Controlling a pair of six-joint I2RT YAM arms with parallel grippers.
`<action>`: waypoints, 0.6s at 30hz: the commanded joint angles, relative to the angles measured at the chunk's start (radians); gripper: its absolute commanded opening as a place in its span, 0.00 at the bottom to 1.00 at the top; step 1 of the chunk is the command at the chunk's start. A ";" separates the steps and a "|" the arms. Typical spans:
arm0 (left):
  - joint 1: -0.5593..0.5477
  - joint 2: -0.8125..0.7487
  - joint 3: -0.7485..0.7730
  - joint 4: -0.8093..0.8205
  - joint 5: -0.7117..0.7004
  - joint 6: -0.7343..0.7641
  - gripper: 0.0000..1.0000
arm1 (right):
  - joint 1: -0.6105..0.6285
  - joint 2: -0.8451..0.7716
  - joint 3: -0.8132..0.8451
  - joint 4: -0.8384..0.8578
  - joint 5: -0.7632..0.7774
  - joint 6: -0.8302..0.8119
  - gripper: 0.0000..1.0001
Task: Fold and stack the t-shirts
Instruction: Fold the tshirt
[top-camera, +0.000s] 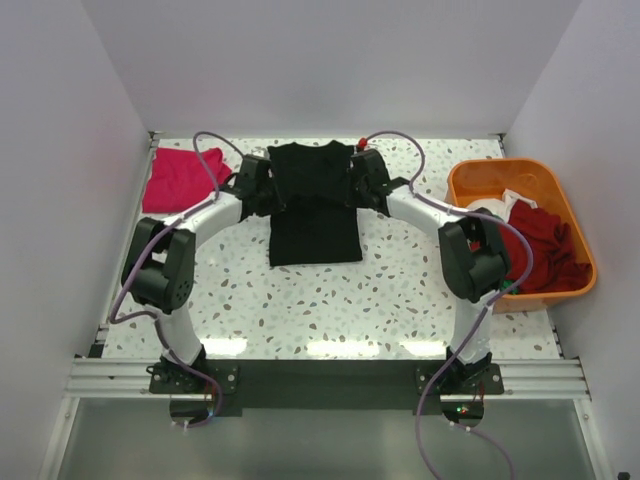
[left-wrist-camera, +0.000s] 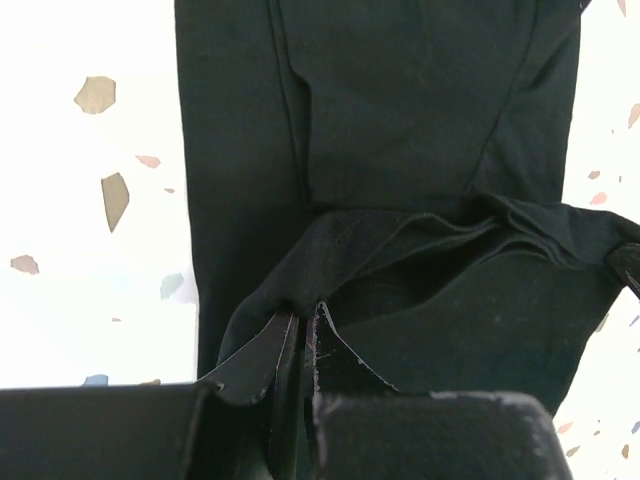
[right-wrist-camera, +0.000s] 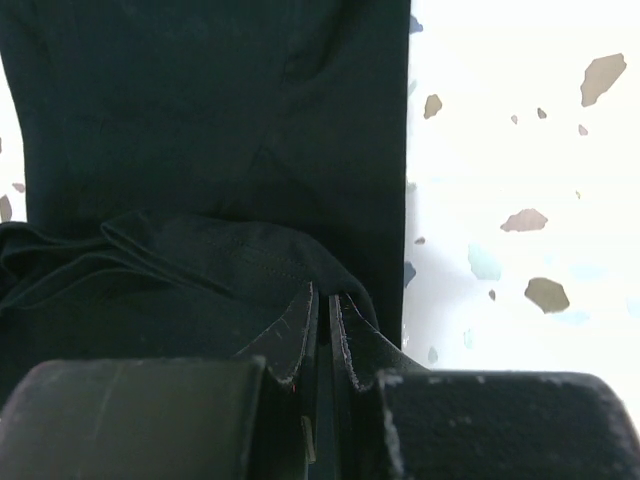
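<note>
The black t-shirt lies in the middle of the table, folded into a rectangle, with its far end lifted. My left gripper is shut on the shirt's far left edge; in the left wrist view the cloth bunches between the fingertips. My right gripper is shut on the far right edge; in the right wrist view the cloth folds over the tips. A bright pink-red t-shirt lies folded at the far left. A dark red t-shirt and a bit of white cloth lie in the tub.
The orange plastic tub stands at the right edge of the table. White walls enclose the table on three sides. Speckled tabletop shows in front of the black shirt.
</note>
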 joint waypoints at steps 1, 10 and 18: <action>0.019 0.021 0.059 0.017 0.000 0.022 0.00 | -0.018 0.032 0.068 0.026 0.006 -0.021 0.00; 0.031 0.018 0.087 -0.013 0.028 0.018 0.69 | -0.036 0.016 0.101 0.005 -0.040 -0.046 0.66; 0.031 -0.181 -0.102 0.008 0.017 0.005 1.00 | -0.035 -0.171 -0.079 -0.030 -0.134 -0.026 0.99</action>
